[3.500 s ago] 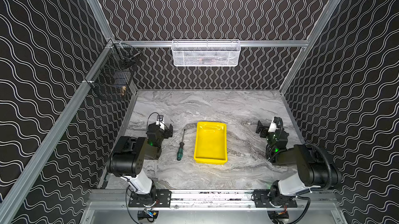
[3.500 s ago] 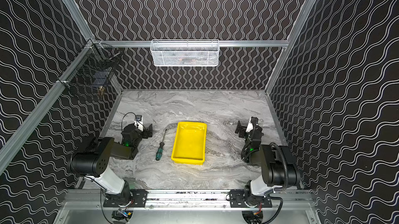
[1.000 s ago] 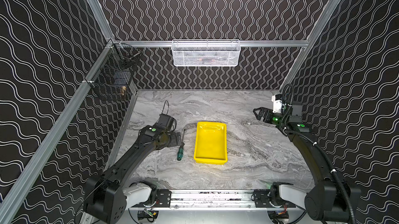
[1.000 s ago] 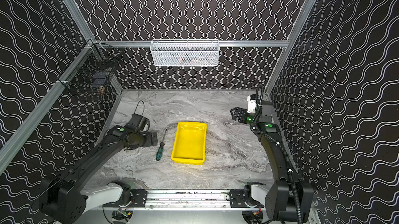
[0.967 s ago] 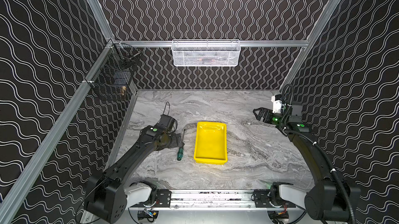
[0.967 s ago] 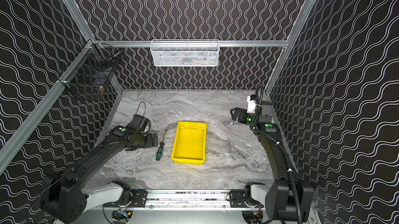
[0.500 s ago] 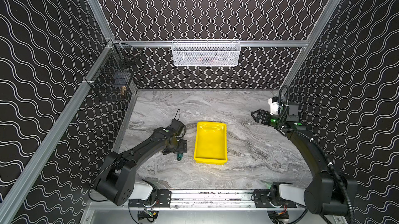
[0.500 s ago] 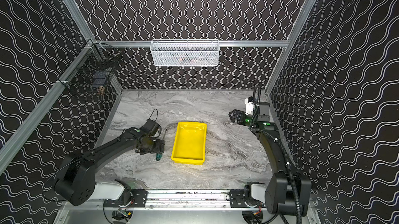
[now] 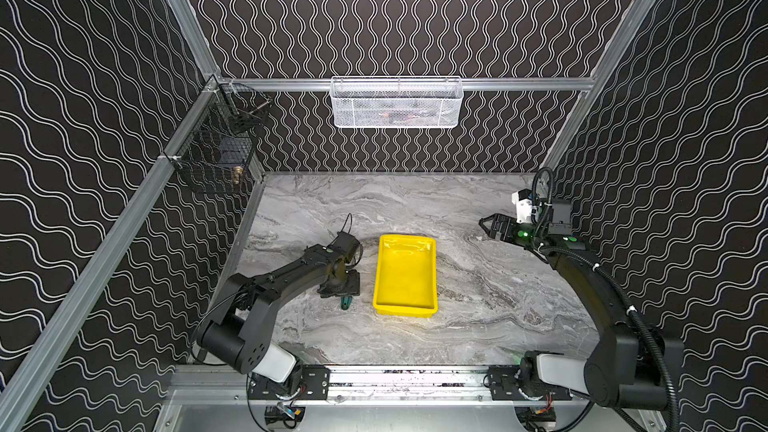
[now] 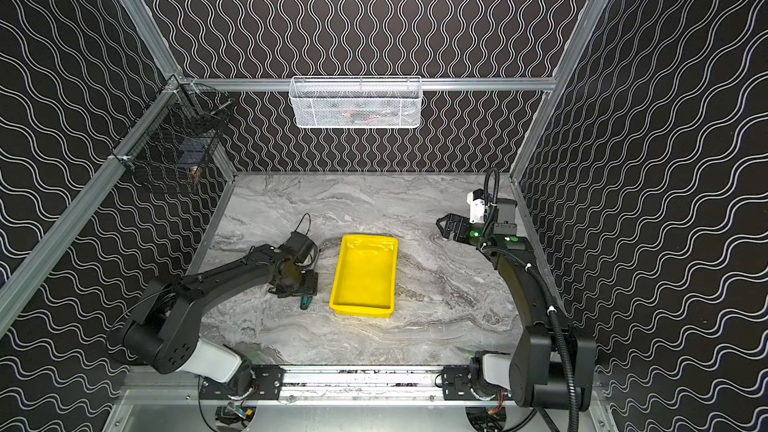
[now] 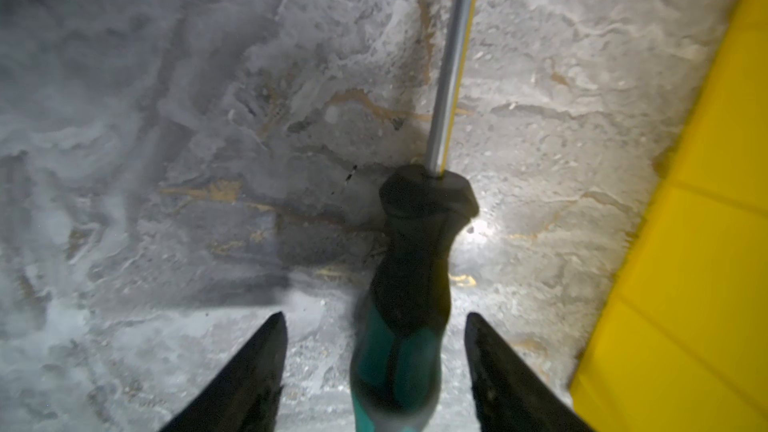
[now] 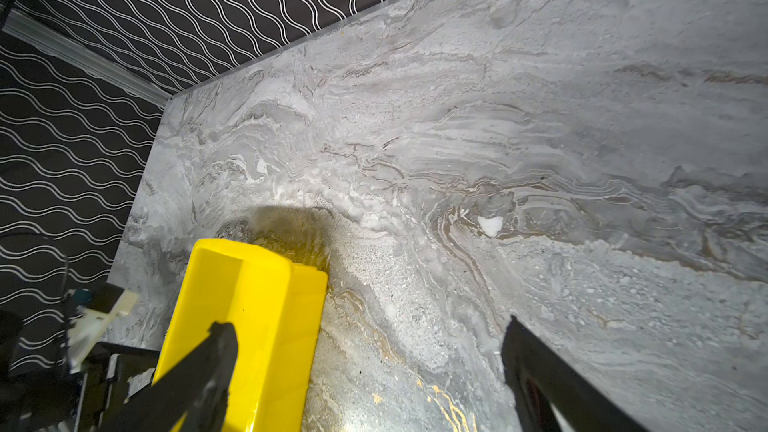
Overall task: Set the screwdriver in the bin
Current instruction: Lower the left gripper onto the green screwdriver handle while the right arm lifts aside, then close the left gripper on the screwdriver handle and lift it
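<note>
Though lowered over the single slim screwdriver (image 11: 411,267) with its green-and-black handle and thin metal shaft, not clamped on it: left hand (image 11: 374,317) open, one dark finger (image 11: 257,367) on each side of the handle, grey bench showing in both gaps in the left wrist view. Flat on the grey marbled bench (image 9: 457,326), outside the bin, just left of centre in both top views; only the green butt end of the screwdriver (image 9: 345,304) peeping out from under the left hand (image 9: 340,290). Just beside it, toward frame right and not touching: one shallow rectangular bright yellow plastic bin (image 9: 405,272), at frame centre.

Far right of frame, close to the side wall and held above the bench: right hand (image 9: 484,228), jaws wide apart, gripping nothing, aimed toward frame left.

Counted: two black arms, one hand apiece. Two wall baskets: one white mesh basket (image 9: 397,103) at upper centre, one black wire basket (image 9: 216,151) at upper left.
</note>
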Controlling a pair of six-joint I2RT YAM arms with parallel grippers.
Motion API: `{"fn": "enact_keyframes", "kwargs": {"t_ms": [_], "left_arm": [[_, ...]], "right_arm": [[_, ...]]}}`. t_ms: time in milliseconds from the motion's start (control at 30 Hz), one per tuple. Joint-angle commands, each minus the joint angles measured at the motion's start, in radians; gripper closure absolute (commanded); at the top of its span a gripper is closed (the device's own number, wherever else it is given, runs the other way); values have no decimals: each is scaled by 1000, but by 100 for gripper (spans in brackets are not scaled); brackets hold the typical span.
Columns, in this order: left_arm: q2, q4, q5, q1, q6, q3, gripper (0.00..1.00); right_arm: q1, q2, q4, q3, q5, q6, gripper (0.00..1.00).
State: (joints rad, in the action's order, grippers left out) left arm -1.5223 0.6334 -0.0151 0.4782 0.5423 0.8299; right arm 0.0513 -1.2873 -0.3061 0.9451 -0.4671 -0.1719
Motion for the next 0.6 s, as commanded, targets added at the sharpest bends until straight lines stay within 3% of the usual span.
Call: {"fn": "enact_keyframes", "kwargs": {"t_ms": [0,300,567], "left_arm": [[-15,-36,10,0,-12,1,35],[-45,-53,10,8,-5,8,53],[-56,-50,11,15,0,24,78]], "right_arm": [[-1,-1,34,-1,-36,-11,1],[-1,-7,30,-3,-67,-11,1],[-1,-2,19,-11,-111,-4,1]]}}
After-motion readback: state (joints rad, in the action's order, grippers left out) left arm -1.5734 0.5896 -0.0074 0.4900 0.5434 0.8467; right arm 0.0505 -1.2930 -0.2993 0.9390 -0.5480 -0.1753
